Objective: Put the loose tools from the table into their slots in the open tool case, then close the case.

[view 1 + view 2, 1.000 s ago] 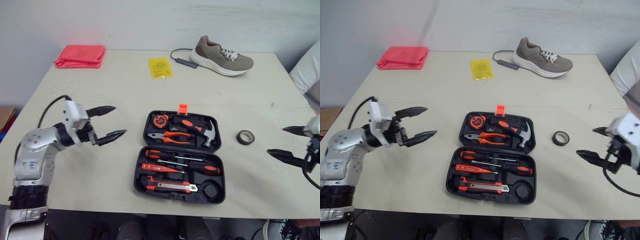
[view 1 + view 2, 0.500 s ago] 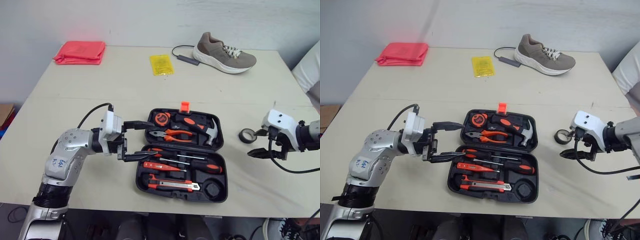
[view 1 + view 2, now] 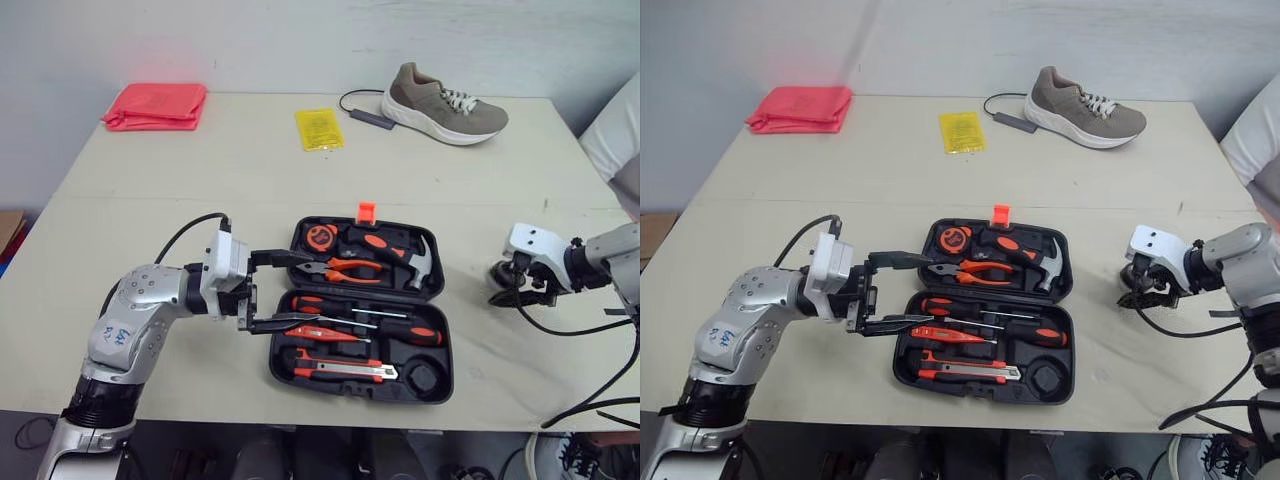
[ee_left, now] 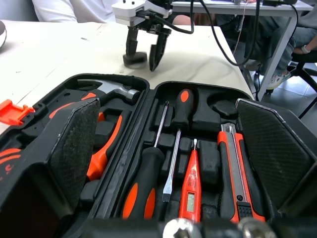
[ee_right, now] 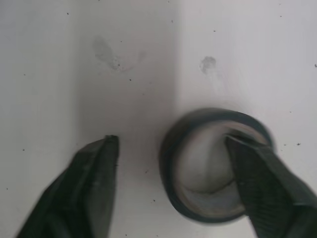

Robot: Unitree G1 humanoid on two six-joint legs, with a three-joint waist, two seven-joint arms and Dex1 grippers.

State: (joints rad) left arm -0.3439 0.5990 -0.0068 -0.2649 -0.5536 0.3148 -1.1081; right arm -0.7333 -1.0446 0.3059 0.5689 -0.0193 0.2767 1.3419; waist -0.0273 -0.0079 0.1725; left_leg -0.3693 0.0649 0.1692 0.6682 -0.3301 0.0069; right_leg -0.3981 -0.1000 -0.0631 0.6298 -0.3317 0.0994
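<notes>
Straddling one wall of the small black roll of tape point(image 5: 208, 214), the right gripper point(image 5: 171, 144) had its fingers apart, one inside the hole and the other on the beige table point(image 3: 200, 180) outside, so nothing was clamped yet. That roll, lying just right of the open black plastic tool case point(image 3: 445, 345), looked like the only loose item. The silver-headed hammer point(image 3: 415, 262), orange-handled pliers point(image 3: 340, 268), screwdrivers point(image 3: 350, 305) and utility knife point(image 3: 345, 372) already sat in their slots, while a round recess point(image 3: 425, 377) stood empty. The left gripper point(image 3: 285, 290) hung at the case's left edge, fingers spread and holding nothing. Remaining, by my reading: grip the roll, seat it, shut the lid.
</notes>
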